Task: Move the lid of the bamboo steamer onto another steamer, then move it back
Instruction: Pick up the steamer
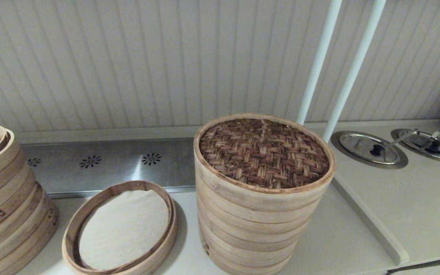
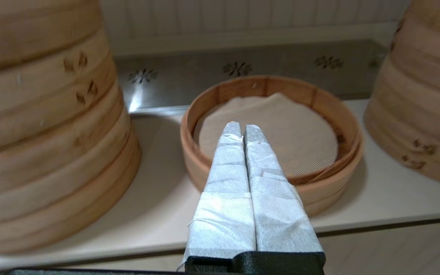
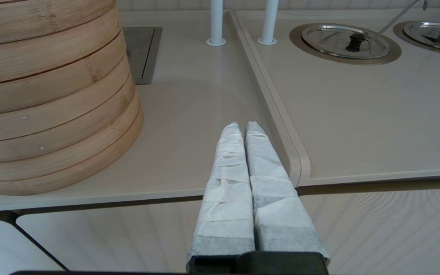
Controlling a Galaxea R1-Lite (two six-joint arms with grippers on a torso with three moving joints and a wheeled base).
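Note:
The bamboo steamer lid (image 1: 264, 152), with its dark woven top and pale rim, lies flat on the tall stack of pale steamer tiers (image 1: 250, 225) at the counter's middle. The lid hides the inside of the stack. Neither arm shows in the head view. My left gripper (image 2: 242, 128) is shut and empty, held low before the counter's front edge, with the tall stack (image 2: 422, 95) to its right. My right gripper (image 3: 243, 126) is also shut and empty, over the front edge to the right of the stack (image 3: 48, 95).
A low ring tray (image 1: 71, 229) with a white cloth liner sits left of the tall stack, straight ahead of the left gripper. A stack with triangle marks (image 1: 6, 214) stands at far left. Two white poles (image 1: 317, 61), a raised counter step (image 1: 369, 221) and inset steel lids (image 1: 371, 149) lie to the right.

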